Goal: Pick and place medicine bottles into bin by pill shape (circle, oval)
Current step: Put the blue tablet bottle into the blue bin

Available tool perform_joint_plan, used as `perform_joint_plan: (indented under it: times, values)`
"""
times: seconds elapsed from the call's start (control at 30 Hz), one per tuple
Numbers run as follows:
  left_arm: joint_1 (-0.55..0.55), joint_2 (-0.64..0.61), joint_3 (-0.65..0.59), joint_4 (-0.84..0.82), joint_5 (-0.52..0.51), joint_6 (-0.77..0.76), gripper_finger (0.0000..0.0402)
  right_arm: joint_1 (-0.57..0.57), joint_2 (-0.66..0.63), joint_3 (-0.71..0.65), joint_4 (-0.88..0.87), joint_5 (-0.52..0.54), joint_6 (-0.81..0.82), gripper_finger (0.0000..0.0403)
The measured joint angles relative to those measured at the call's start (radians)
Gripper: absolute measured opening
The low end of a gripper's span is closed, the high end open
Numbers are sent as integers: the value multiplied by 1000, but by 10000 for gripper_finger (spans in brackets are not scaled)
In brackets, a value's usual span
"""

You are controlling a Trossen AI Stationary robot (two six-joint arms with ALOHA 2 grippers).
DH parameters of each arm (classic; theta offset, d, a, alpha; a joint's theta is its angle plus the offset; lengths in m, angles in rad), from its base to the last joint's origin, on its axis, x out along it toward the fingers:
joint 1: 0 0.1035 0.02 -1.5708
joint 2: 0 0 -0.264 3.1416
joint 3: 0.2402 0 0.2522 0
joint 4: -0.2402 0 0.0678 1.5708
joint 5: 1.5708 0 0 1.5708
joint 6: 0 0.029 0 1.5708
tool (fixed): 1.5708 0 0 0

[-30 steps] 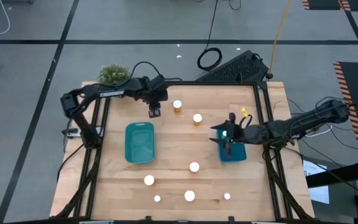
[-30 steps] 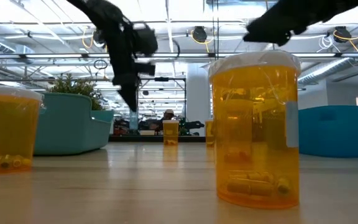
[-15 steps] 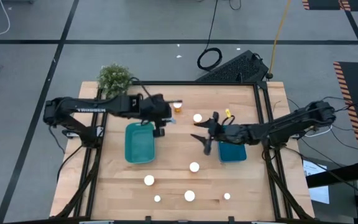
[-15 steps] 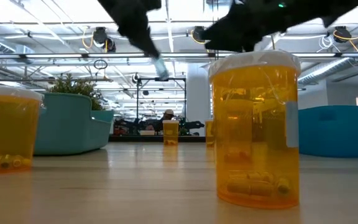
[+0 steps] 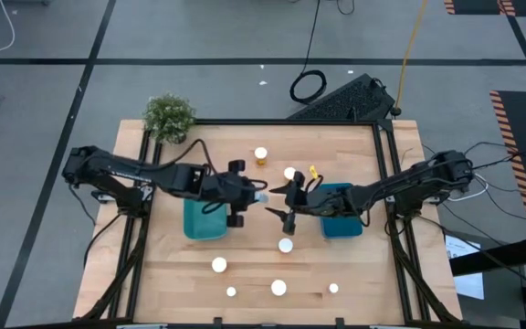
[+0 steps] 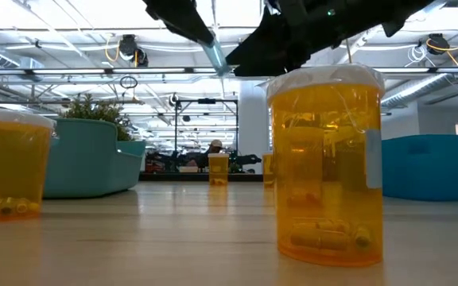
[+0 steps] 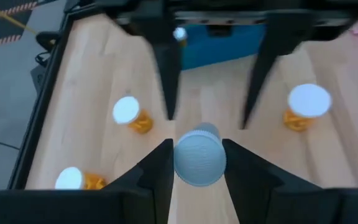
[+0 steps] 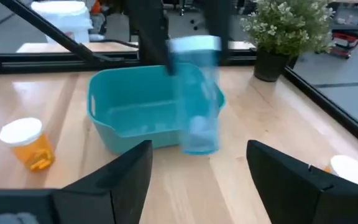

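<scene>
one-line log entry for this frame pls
phase: handover mid-table | left gripper: shut on pale blue bottle | right gripper: open, facing the bottle | left bin: beside left arm | loose bottles: on table

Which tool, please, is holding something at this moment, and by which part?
The left tool grips a pale blue bottle near its capped end; the right tool is open and empty.

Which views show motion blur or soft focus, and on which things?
Right wrist view: the pale blue bottle is smeared sideways, while the teal bin behind it is sharper. Left wrist view: the same bottle's cap is fairly sharp, but the far right gripper is blurred. Low view: the near amber bottle is crisp.
</scene>
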Motion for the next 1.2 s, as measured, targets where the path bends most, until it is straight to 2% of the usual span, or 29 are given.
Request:
perform_joint_plan:
  times: [0.17, 0.33, 0.83, 1.03, 1.2]
  values:
    - [-25, 0, 0, 6, -25, 6, 131, 0, -2, 2, 15, -1, -21, 228]
    - [-24, 1, 0, 53, -26, 14, 131, -12, -2, 2, 18, -79, -18, 194]
    - [-23, 1, 0, 76, -15, 28, 132, -14, -2, 1, 18, -79, -45, 92]
    - [-29, 1, 0, 76, -4, 24, 136, -13, -2, 1, 18, -82, -48, 102]
    - [-31, 1, 0, 77, 7, 12, 180, -13, -2, 0, 10, -84, -55, 104]
